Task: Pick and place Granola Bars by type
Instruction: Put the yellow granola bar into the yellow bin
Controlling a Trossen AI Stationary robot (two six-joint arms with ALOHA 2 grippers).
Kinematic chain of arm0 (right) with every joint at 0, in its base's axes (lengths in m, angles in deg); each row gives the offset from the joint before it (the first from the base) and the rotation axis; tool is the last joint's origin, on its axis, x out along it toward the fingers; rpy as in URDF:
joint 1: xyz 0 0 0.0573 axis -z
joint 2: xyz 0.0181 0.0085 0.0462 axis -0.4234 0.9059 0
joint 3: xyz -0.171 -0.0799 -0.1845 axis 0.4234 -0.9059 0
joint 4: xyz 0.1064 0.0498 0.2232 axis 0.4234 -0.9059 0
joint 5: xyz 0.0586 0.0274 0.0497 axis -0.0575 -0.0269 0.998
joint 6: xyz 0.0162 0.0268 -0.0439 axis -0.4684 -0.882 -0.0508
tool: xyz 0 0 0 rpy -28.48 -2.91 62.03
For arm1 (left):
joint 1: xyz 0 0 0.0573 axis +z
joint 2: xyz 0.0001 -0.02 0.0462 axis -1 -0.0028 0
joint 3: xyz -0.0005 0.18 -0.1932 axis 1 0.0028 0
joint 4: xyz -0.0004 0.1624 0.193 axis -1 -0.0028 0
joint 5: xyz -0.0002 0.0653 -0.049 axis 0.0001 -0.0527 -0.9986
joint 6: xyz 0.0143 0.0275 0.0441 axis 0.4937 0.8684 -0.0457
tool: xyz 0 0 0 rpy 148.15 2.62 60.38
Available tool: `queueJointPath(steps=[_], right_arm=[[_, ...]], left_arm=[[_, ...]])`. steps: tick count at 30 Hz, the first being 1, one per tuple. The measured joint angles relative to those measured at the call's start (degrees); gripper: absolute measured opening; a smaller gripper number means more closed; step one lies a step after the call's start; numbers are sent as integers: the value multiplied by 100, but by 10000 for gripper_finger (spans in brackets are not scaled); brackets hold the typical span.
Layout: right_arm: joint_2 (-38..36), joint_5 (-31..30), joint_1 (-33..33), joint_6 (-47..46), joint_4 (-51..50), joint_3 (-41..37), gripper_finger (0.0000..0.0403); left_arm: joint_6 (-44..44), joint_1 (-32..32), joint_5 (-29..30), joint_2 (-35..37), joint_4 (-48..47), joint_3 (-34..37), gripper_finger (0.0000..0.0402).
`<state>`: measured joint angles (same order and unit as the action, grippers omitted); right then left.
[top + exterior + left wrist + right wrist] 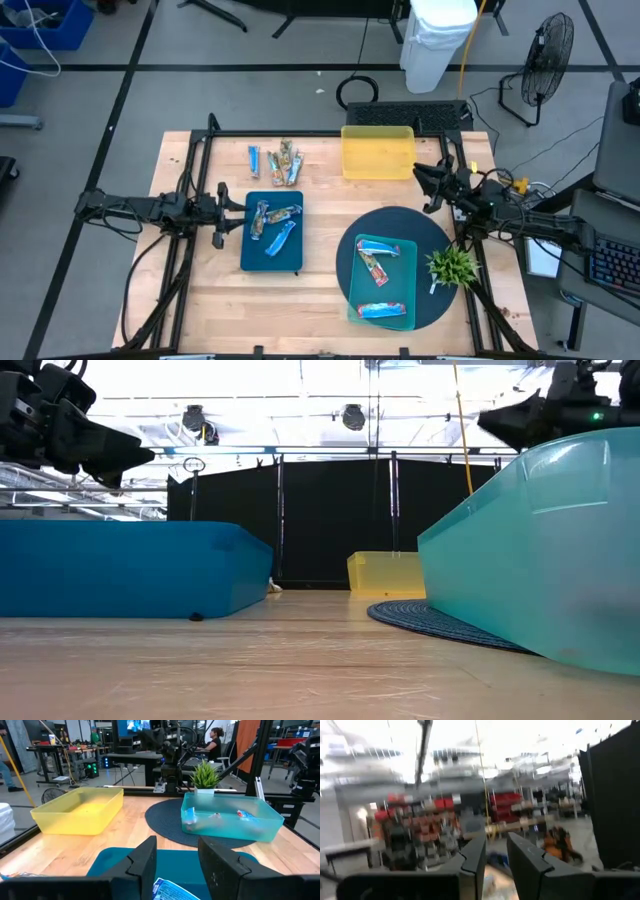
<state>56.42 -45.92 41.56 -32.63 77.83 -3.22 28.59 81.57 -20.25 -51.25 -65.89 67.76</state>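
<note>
Sorting Granola Bars [277, 160]: loose ones lie on the desk [200, 300] beyond the blue tray [252, 258], some in it, others in the teal tray [357, 312]. I'd judge them light, crinkly, slippery; pinch across the middle. Left hand [222, 216] hangs level beside the blue tray, fingers apart, empty. Right hand [424, 177] sits raised near the yellow bin [377, 153], fingers narrowly apart, empty.

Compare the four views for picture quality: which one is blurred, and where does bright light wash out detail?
The right wrist view is smeared throughout, only that arm's own fingers reading clearly. The low view has ceiling lights blown to white above the dark blue tray and teal bin. The left wrist view and high view are evenly lit and sharp.
</note>
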Motion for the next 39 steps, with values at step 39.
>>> queueJointPath(steps=[39], right_arm=[[11660, 1069, 411, 661, -3214, 10083, 70]], left_arm=[[2, -7, 107, -1, 32, 0, 147]])
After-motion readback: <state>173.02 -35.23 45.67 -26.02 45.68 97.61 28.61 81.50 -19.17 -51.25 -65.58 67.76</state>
